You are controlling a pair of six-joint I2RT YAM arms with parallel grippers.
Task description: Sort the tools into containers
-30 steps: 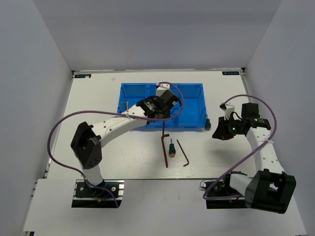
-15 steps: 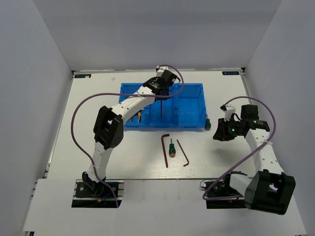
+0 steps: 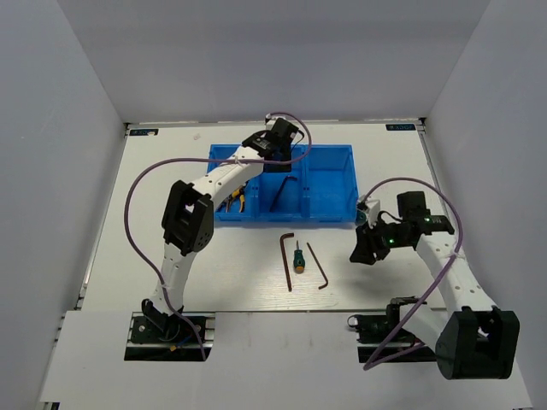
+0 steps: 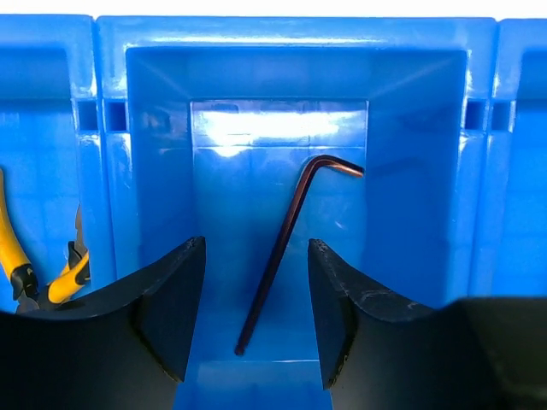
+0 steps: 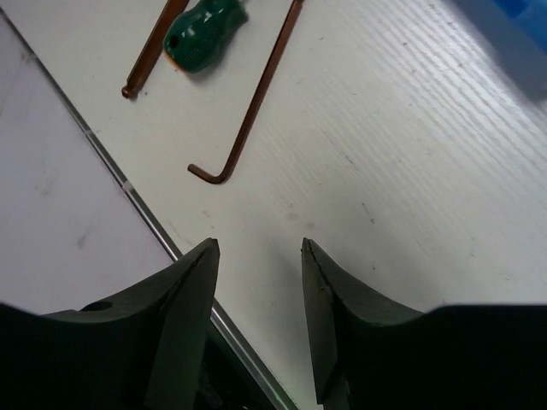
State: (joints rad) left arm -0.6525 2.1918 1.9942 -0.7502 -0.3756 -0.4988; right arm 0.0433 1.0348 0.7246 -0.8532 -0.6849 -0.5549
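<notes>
The white worktop point(image 3: 231, 273) carries a bright blue rectangular plastic bin point(image 3: 329, 190) with three side-by-side compartments, set toward the far side. My left end effector point(image 4: 256, 246) hangs over the middle compartment, fingers spread with nothing between them. My right end effector point(image 5: 259, 245) hovers low over bare worktop near the bin's right front corner, likewise spread and empty.

Yellow-handled pliers point(image 4: 8, 235) lie in the left compartment. A thin dark L-shaped hex key point(image 4: 299, 192) rests loose on the middle compartment's floor. A second hex key point(image 5: 256, 94) lies on the worktop ahead and left of my right fingers. Its bent end is toward them and its shaft slants away. Past it are a stubby green-handled screwdriver point(image 5: 201, 34) and a third hex key point(image 5: 154, 47).

I judge my right arm the nearer. It would have to shift left and turn so the fingers straddle the shaft crosswise.

Small labels at the worktop's far corners are too small to read.
</notes>
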